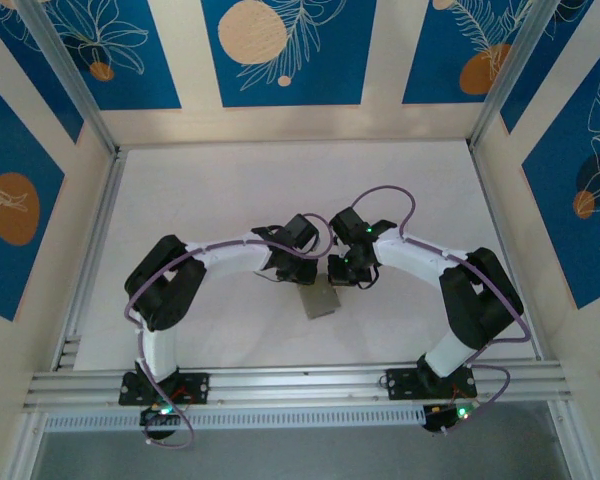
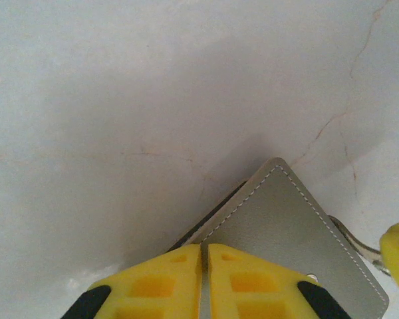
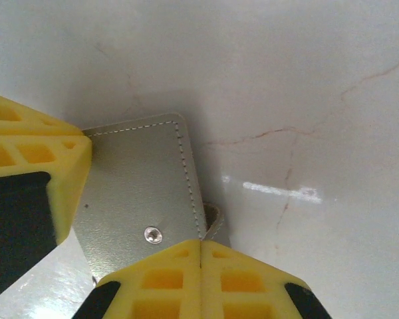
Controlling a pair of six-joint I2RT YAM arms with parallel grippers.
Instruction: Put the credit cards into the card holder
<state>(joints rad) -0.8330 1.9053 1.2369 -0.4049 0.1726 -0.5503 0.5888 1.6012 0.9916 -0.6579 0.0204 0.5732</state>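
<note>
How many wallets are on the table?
1. The grey wallet is near the centre of the table, between the left end effector and the right end effector. Another might be hidden under the arms.

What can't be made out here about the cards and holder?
Credit cards: left wrist, one dark edge under the card holder; holder covers the rest.
Grip on holder: wrist views, left gripper and right gripper block it.
Holder's detail: top external, too small.

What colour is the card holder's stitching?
White stitching along the grey card holder's edge; clearest in the right wrist view.
</note>
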